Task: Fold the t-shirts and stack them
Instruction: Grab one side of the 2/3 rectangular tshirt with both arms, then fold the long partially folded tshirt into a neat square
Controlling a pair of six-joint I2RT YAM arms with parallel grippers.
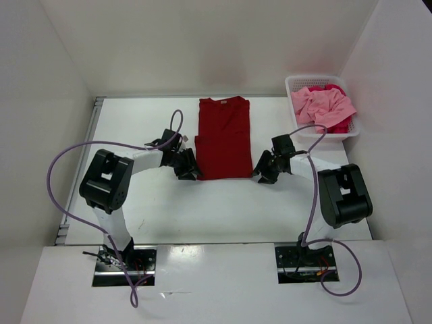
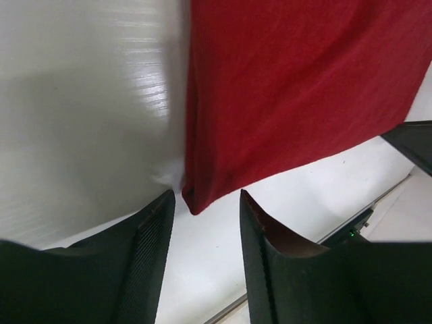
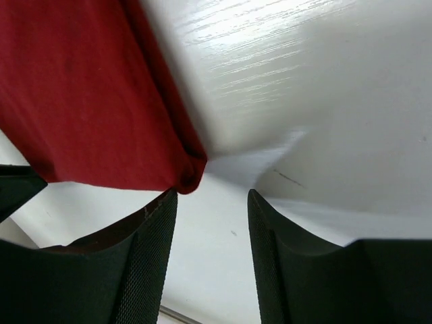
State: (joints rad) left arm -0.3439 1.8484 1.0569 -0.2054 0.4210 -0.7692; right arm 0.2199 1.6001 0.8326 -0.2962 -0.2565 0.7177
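White tbl [image 1: 169,216], white walls [image 1: 202,47]; dark red t-shirt [image 1: 225,138] flat at ctr

The dark red t-shirt [image 1: 224,138] lies flat and well apart from the white mesh basket [image 1: 297,81], to its left in the overhead view. It is folded lengthwise into a tall, narrow rectangle. Its neckline is at the far end, about level with the basket, and its hem is turned up across the shirt's middle. Up close, both near corners show doubled cloth with soft, rolled edges. The light pink t-shirt [image 1: 322,104] sits crumpled in a heap inside the basket, draping over its near rim. The magenta t-shirt [image 1: 339,126] lies bunched under it, showing only at the basket's far and right sides.
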